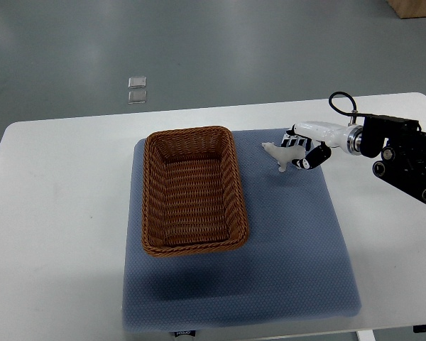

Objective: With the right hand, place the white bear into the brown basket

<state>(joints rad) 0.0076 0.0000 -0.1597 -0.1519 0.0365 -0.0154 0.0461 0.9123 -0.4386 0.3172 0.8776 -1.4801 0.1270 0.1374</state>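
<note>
Bear [280,154], white, gripped in right robot hand [302,150] fingers, just right of brown basket [193,190].

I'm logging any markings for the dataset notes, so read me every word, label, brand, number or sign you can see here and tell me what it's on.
Small tag on the near edge of the blue mat: light print on dark, too small and blurred to read.
No readable text on the brown basket, the white bear, the right hand, its arm or the white table.
</note>
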